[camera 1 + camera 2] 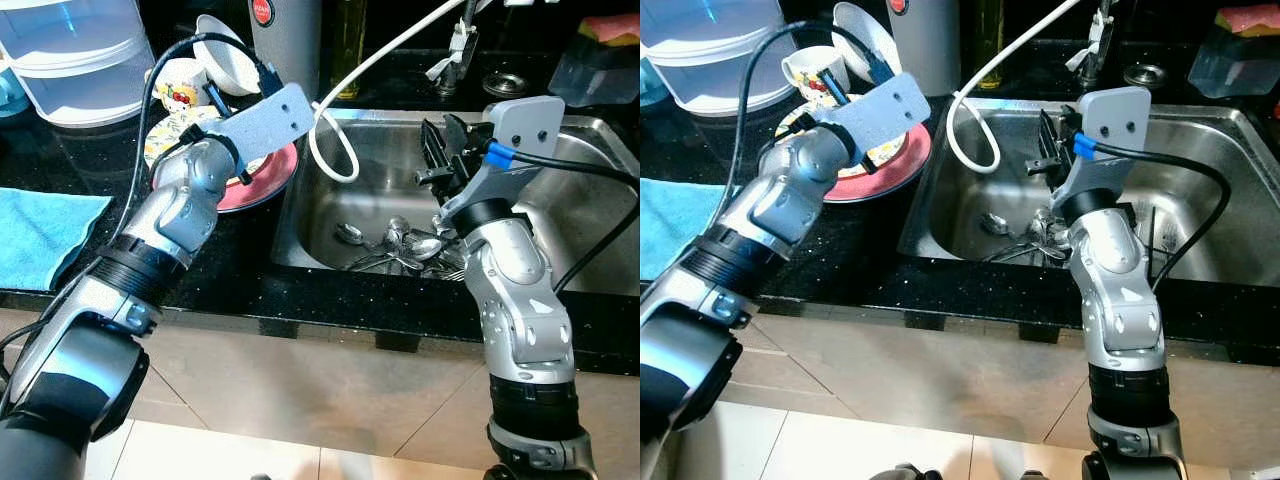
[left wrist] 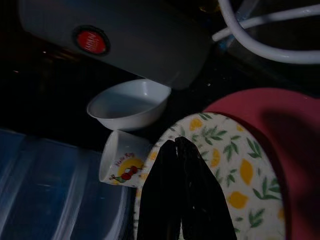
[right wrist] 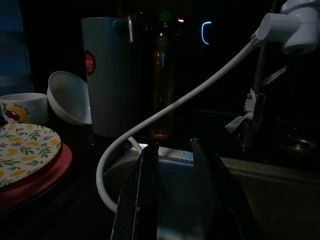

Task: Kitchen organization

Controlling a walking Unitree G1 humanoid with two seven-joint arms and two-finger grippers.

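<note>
Over the lemon-patterned plate [image 2: 235, 170] hangs the left gripper [image 2: 177, 150], its two black fingers pressed together with nothing between them, tips just above the plate's rim on the side toward the cups. Directly beneath that plate lies a larger red plate [image 2: 290, 130], stacked under it and showing as a wide crescent on the sink side. Just past the fingertips stands a small white cup [image 2: 122, 162] printed with a cherry picture, touching or nearly touching the patterned plate's edge, and just beyond it a white bowl [image 2: 130, 105] leans tilted against a tall grey canister [image 1: 285, 40] with a round red badge. Farther from the gripper on the counter's outer side sit clear plastic containers [image 1: 80, 60], and nearer the robot a blue cloth [image 1: 45, 230] lies flat on the black countertop [image 1: 200, 285]. Across at the steel sink [image 1: 330, 180], the right gripper [image 3: 175, 150] hovers above the basin with its fingers parted and empty. Below it, on the basin floor, rests a loose heap of spoons and other cutlery [image 1: 400, 245]. Ahead of the fingers a white hose [image 3: 165, 112] loops down from a white faucet head [image 3: 292, 27] into the sink's far left corner, and behind it stands a bottle of amber liquid [image 3: 161, 85] beside the canister.
</note>
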